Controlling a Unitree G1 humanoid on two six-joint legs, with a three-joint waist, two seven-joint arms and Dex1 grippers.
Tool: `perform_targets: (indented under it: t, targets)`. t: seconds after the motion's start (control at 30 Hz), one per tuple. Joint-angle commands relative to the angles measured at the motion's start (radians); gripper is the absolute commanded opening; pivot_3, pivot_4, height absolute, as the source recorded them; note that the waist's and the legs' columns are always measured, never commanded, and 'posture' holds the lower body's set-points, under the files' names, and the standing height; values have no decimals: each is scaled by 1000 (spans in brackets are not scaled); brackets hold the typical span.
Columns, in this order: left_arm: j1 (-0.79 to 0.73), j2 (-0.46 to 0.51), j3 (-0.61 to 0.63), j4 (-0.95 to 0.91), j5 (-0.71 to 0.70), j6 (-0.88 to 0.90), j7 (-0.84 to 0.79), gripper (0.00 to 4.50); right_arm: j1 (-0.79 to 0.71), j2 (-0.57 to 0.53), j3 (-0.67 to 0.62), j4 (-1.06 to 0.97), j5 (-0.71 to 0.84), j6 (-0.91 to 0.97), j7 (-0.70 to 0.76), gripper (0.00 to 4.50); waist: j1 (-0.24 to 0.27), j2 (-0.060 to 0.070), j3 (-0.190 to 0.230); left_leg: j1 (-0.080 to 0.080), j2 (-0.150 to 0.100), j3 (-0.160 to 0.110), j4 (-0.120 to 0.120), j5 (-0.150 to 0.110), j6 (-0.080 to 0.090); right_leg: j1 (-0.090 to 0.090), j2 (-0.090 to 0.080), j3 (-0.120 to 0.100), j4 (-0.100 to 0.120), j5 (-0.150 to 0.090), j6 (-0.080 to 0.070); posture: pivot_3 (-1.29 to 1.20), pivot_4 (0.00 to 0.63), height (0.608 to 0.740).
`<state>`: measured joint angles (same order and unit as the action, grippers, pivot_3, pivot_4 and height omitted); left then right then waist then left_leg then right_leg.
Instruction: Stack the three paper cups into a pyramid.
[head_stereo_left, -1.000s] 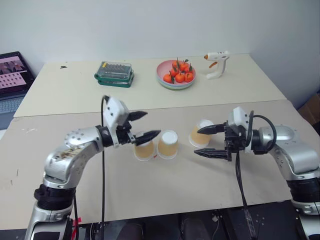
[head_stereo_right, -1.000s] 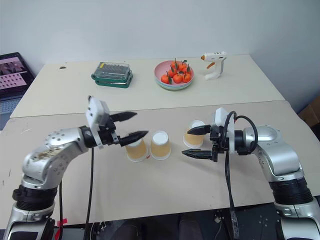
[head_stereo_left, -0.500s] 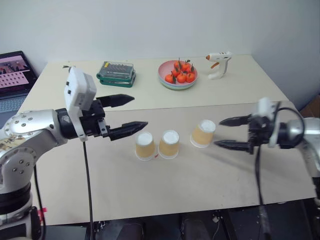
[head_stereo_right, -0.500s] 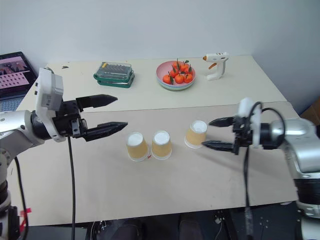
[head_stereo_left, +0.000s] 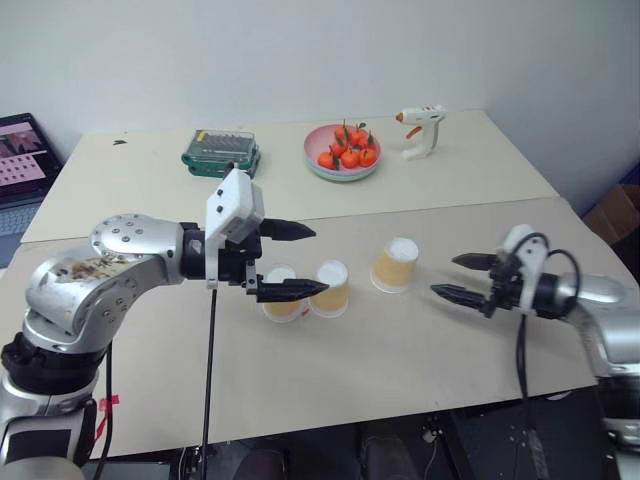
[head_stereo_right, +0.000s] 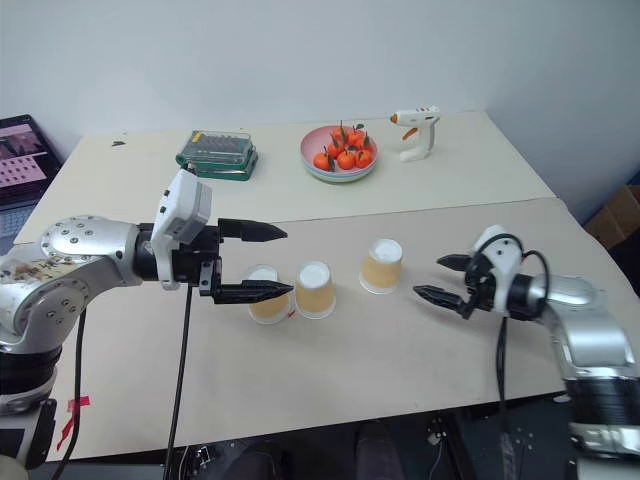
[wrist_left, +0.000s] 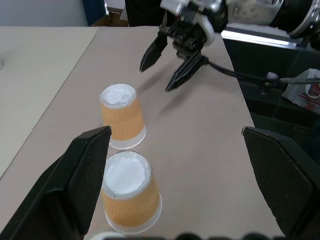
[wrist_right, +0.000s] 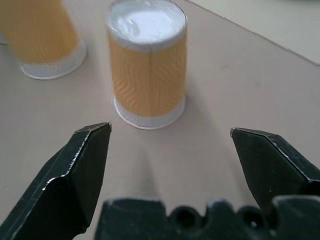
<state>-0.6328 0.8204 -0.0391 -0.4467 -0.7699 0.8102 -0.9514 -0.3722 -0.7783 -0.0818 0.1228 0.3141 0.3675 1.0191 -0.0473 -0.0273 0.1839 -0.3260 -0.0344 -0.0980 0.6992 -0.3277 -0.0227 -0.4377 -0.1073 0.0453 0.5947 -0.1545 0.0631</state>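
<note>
Standing upside down in a loose row near the middle of the table (head_stereo_left: 150, 370), the three paper cups await stacking: the left cup (head_stereo_left: 281, 293) and the middle cup (head_stereo_left: 330, 288) just beside each other, the right cup (head_stereo_left: 395, 264) set apart toward the table's right edge. Over the left cup hangs the left gripper (head_stereo_left: 290, 260), jaws spread wide and empty, pointing rightward along the row. Right of the lone cup, the right gripper (head_stereo_left: 462, 278) faces it with jaws likewise spread, holding nothing. At the far edge sit a green case (head_stereo_left: 221, 151), a pink bowl of small orange fruit (head_stereo_left: 342, 158) and a glue gun (head_stereo_left: 420, 130).

No pyramid is begun, by the look of it. Light paper cups tip easily; a finger clipping the base pair could scatter it, and a hard squeeze might crush the cup being lifted. Part of the left cup is hidden behind the left gripper's lower finger.
</note>
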Motion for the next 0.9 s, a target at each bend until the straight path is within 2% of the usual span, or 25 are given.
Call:
perform_targets:
  t: [0.03,0.27,0.8,0.9]
  targets:
    - [-9,-6,-3,6,30,-35,-15,4486,-81,9,9,49,-31,-76,2,4500,1,0,0,-1,0,0,0,0,0,-1,0,0,0,0,0,0,150,725]
    - [18,-42,7,14,54,-36,8,4486,-170,38,54,144,-53,-125,44,4500,4,0,0,-3,0,-1,0,0,0,-2,0,0,-1,0,0,0,150,725]
    - [117,-70,56,-15,63,-27,76,4486,-264,116,95,158,-23,-82,145,4500,4,0,0,-3,0,-1,0,0,0,-2,0,-1,-1,0,1,0,150,725]
    - [137,-68,65,-20,64,-24,88,4486,-299,140,109,211,-44,-104,149,4500,1,0,0,-3,0,-2,0,0,0,-2,0,-1,-1,0,1,0,150,725]
